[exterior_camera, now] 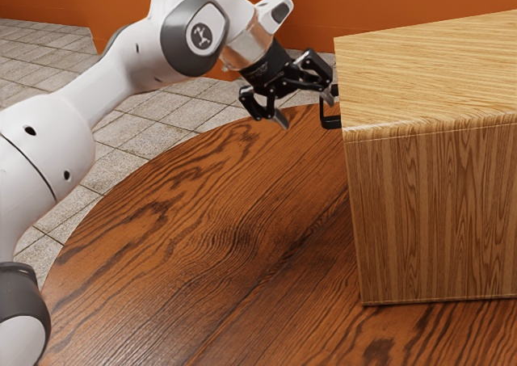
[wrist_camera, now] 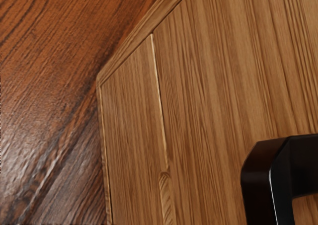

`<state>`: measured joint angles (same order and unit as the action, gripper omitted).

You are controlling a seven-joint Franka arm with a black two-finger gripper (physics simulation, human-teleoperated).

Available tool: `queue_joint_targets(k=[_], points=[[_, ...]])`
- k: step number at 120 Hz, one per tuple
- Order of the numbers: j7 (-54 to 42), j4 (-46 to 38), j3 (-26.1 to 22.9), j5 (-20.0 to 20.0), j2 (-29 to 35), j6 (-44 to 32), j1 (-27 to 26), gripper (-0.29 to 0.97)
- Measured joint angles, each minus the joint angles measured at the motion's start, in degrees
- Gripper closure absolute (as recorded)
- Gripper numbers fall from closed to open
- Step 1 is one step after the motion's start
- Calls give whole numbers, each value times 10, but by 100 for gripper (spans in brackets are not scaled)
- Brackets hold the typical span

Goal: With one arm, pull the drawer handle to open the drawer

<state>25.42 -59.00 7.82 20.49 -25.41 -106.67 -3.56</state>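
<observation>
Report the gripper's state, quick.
Gripper: open, fingers spread, holding nothing; one finger is close by the drawer handle, which is not clamped.

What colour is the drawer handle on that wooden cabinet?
The handle is black, clearest in the wrist view.

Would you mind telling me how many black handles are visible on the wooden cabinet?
1: a black handle near the top of the cabinet's front, beside the hand. Others may be hidden.
</observation>
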Motion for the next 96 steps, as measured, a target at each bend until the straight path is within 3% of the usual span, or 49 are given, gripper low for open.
queue_joint_targets(k=[56, 96], points=[[31, -60, 19, -5, 42, -3, -5, 0], [42, -131, 78, -7, 91, -3, -50, 0]])
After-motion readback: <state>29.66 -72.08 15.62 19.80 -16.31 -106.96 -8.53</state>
